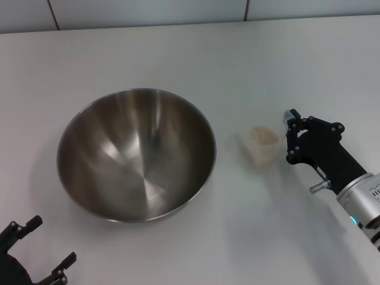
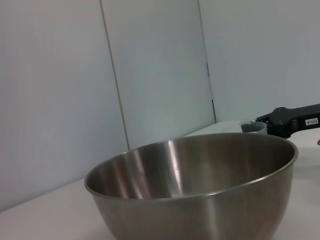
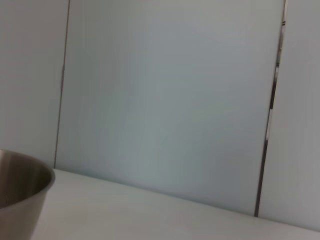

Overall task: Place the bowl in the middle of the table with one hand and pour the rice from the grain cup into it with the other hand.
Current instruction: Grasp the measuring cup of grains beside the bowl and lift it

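The steel bowl stands empty on the white table, left of its middle. The clear grain cup stands upright to the bowl's right, with rice inside. My right gripper is nearly closed just right of the cup, its fingertips closing on the cup's edge. My left gripper is open at the near left edge, apart from the bowl. The left wrist view shows the bowl close up, the cup's rim and the right gripper behind it. The right wrist view shows the bowl's edge.
A grey panelled wall runs along the table's far edge. Bare tabletop lies behind the bowl and in front of the cup.
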Controlling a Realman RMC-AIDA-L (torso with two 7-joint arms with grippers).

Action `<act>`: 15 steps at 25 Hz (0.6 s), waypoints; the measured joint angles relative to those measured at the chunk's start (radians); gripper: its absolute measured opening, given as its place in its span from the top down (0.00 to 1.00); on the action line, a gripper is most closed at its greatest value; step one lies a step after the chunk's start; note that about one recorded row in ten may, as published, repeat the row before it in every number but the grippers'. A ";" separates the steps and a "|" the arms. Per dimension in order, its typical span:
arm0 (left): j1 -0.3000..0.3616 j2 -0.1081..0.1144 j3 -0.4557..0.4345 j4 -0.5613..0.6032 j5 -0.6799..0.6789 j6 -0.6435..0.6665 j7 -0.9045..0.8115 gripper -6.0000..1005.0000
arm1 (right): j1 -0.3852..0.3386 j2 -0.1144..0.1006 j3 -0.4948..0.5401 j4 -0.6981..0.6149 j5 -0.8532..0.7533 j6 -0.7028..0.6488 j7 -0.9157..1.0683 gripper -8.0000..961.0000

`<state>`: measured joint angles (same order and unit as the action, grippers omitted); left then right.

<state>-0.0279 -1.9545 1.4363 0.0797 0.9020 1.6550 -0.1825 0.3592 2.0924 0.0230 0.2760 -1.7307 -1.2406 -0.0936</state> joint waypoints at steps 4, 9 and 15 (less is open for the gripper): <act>0.000 0.001 -0.001 0.000 0.000 0.000 0.000 0.16 | 0.001 0.000 0.001 0.005 0.004 -0.051 -0.001 0.97; 0.001 0.002 -0.002 0.000 -0.002 0.000 0.000 0.16 | -0.017 0.000 0.001 0.029 0.002 -0.175 -0.027 0.98; 0.005 0.002 -0.002 0.000 -0.006 0.000 0.000 0.16 | -0.019 0.000 -0.008 0.060 -0.032 -0.297 -0.112 0.98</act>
<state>-0.0230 -1.9526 1.4342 0.0798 0.8958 1.6551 -0.1825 0.3404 2.0924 0.0147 0.3361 -1.7626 -1.5374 -0.2054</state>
